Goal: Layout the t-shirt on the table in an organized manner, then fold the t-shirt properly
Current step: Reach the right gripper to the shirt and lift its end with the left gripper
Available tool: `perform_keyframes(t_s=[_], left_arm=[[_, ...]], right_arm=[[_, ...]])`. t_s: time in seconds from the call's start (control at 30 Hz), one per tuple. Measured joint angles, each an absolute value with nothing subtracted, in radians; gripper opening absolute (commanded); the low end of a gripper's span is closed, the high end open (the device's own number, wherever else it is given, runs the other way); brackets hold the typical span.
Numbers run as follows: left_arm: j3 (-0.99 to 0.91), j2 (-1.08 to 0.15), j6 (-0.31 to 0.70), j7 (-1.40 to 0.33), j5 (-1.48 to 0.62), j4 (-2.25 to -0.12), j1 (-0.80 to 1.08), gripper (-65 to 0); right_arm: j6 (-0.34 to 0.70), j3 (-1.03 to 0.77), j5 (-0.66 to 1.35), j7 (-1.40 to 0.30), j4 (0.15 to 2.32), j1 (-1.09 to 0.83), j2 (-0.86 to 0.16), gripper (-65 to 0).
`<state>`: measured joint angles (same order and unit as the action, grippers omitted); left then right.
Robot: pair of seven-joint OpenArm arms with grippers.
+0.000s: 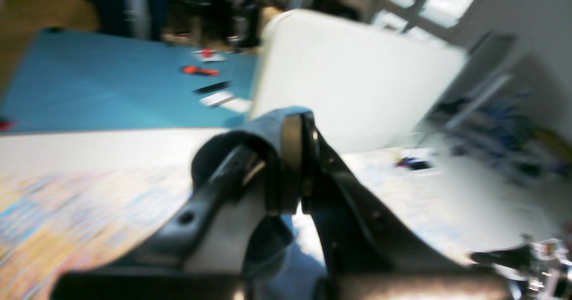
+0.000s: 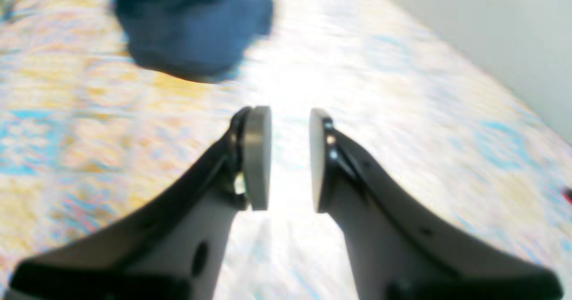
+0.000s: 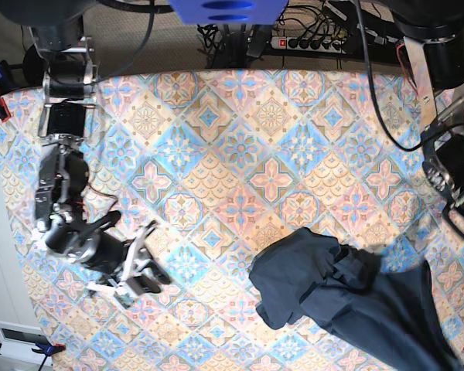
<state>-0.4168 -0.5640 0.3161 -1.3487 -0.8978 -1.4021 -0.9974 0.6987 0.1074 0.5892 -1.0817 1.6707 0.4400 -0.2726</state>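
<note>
1. Pastel diamond tiles in blue, pink and cream with floral motifs cover the large rectangular table (image 3: 240, 147) across my base view; black cables and a power strip (image 3: 313, 42) run along its far edge.
2. On that cloth I see the large dark navy-blue soft fabric t-shirt (image 3: 325, 290), crumpled and bunched at the near corner on the base view's right; its far end trails off toward the frame's bottom right corner.
3. My left gripper (image 1: 292, 157) is clenched on a fold of the t-shirt; the blue cloth wraps over the pads in the left wrist view, which is blurred.
4. My right gripper (image 2: 289, 157) hangs over bare tablecloth with its grey fingers (image 2: 257, 157) parted and nothing between them; the t-shirt lies well apart from it, beyond the fingertips.
5. In the base view that right arm sits low on the left side, far from the shirt.
</note>
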Motion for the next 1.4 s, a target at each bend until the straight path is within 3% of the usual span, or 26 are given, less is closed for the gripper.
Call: perform_keyframes(t_s=[0.1,0.33,0.53,0.67,0.8,0.93,1.17,1.4], left_arm=[[-0.446,-0.652,0.318,-1.350,-0.963,-1.431,-0.894,-65.0],[-0.809,-0.784,0.313,-1.381,-1.148,-1.434,-0.442,-65.0],[-1.078,-0.761,0.310,-1.382,-1.268,-1.430,-0.012,-65.0],[-1.157,-0.709,0.319,-1.366,-1.370,-1.433,0.154,-65.0],[-1.216,-0.673,0.318,-1.380,-1.360,-1.433,0.275,-65.0],[-1.345,-0.670,0.318,-1.375,-1.358,-1.433,0.367,-65.0],[-1.409,-0.789,0.319,-1.365,-1.344,-1.432,0.402,-65.0],[-1.235,-0.901,0.319,-1.380,-1.224,-1.433,0.449,-65.0]], right_arm=[[0.702,0.158,0.550,-1.068,1.650,0.441,-0.208,-49.5],[0.695,0.303,0.254,-1.068,1.580,0.438,-0.115,-50.0],[0.703,0.476,0.059,-0.942,1.483,0.443,-0.063,-50.0],[0.697,0.557,-0.083,-0.874,1.405,0.438,-0.012,-49.7],[0.706,0.602,-0.164,-0.789,1.353,0.440,0.043,-49.7],[0.704,0.596,-0.228,-0.774,1.340,0.443,0.022,-49.7],[0.703,0.597,-0.224,-0.759,1.327,0.440,0.054,-49.6],[0.704,0.626,-0.230,-0.769,1.326,0.441,0.059,-49.6]])
